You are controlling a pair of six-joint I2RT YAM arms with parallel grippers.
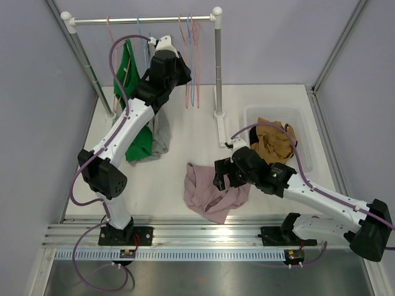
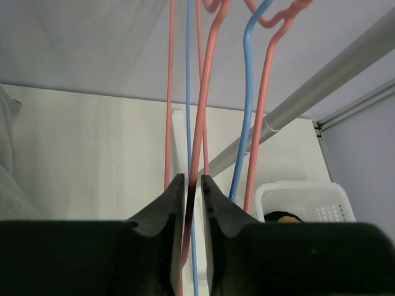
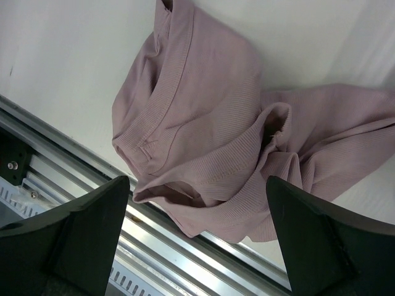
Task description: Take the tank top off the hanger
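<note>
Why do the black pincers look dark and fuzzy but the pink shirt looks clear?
Right wrist view: the right pincer is too near the lens, so dark and soft-edged; the pink shirt shows sharp ribs. Left wrist view: the left pincer is a dark shape too, the hangers crisp. Top external view: even light, faint shadows.

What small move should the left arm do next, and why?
Probably open the left gripper wider and draw back. Its jaws stand narrowly apart around a pink hanger wire on the rail; whether they pinch it is unclear. The mauve tank top lies on the table, off any hanger, under the open right gripper.
</note>
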